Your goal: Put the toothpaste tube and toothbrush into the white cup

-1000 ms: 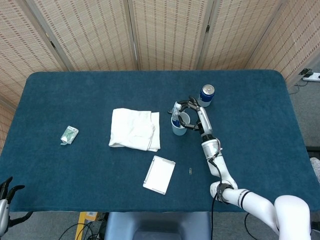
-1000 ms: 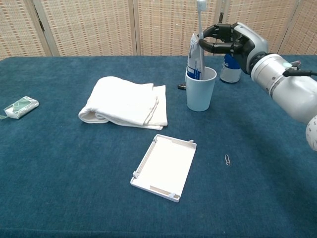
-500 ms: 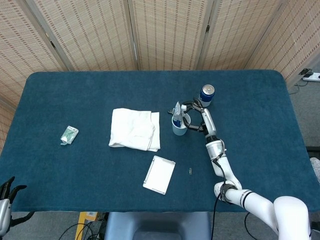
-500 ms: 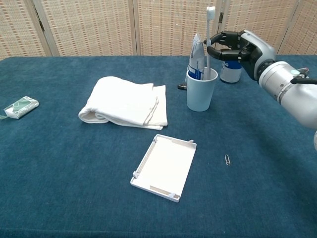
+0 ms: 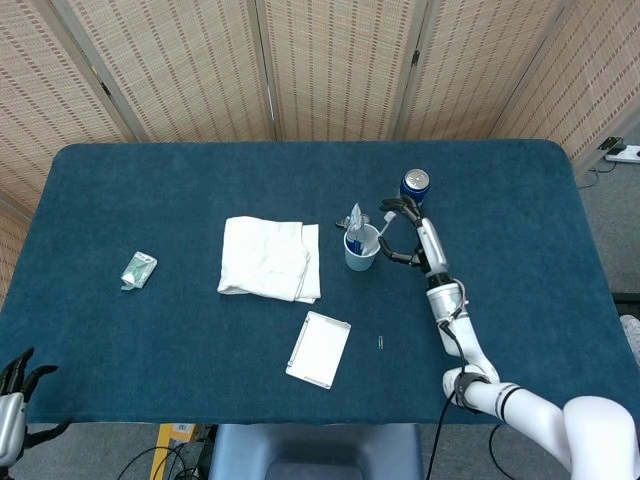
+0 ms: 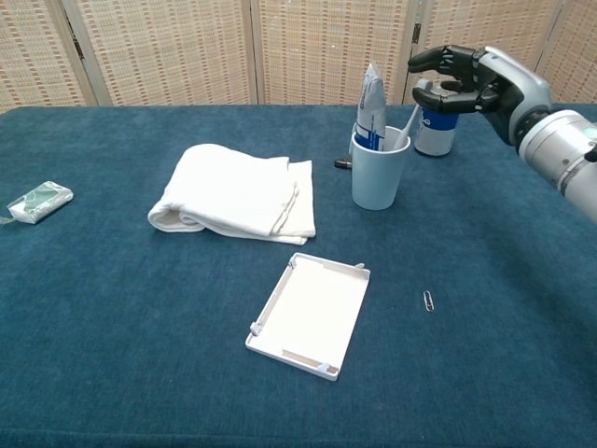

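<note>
White plastic cup point(image 6: 379, 173) holds the upright white-and-blue toothpaste tube point(image 6: 370, 109) and leaning white toothbrush point(image 6: 407, 127). Right hand point(image 6: 464, 79), fingers apart and empty, hovers beside it, partly hiding a blue can point(image 6: 435, 131); left hand point(image 5: 14, 378) seems spread, barely visible.

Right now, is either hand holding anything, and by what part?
Nothing is held. The right hand is open beside the white cup, its fingers at the head of the toothbrush standing in it with the toothpaste tube. The left hand holds nothing.

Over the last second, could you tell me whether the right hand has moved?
Yes. The right hand has drawn back to the right, away from the cup, and is now in front of the can, holding nothing.
</note>
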`<move>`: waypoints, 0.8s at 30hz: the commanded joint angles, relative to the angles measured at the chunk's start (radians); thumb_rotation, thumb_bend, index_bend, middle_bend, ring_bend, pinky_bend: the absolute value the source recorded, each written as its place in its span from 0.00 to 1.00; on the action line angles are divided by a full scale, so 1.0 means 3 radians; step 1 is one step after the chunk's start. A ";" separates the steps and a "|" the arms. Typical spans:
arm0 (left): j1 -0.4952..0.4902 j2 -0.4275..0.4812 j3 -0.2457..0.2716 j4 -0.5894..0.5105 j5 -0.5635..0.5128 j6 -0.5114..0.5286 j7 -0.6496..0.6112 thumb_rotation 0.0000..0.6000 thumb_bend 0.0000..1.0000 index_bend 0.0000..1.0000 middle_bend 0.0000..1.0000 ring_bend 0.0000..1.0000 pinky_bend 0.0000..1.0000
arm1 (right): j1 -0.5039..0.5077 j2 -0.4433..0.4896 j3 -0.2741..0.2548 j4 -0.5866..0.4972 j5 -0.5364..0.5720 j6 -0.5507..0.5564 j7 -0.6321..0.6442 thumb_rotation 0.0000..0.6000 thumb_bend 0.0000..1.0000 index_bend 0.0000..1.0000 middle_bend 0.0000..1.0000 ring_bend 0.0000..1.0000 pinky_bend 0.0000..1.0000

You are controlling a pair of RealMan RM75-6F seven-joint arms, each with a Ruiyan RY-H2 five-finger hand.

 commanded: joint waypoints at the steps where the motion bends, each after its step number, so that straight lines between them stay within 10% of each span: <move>1: -0.0024 -0.0015 -0.0014 -0.0006 0.0006 -0.0015 0.0013 1.00 0.13 0.28 0.05 0.02 0.15 | -0.0212 0.0291 -0.0148 -0.0381 -0.0006 0.0165 -0.0645 1.00 0.39 0.30 0.22 0.00 0.04; 13: -0.0158 -0.0098 -0.0107 -0.0024 0.0155 0.0049 0.0141 1.00 0.13 0.28 0.05 0.02 0.15 | -0.0889 0.1453 -0.0631 -0.1832 0.0046 0.0484 -0.2207 1.00 0.46 0.30 0.26 0.03 0.06; 24: -0.0229 -0.0170 -0.0204 -0.0220 0.0196 0.0162 0.0410 1.00 0.13 0.28 0.05 0.02 0.15 | -0.1553 0.1921 -0.1066 -0.2079 -0.0379 0.1218 -0.2371 1.00 0.44 0.30 0.27 0.06 0.13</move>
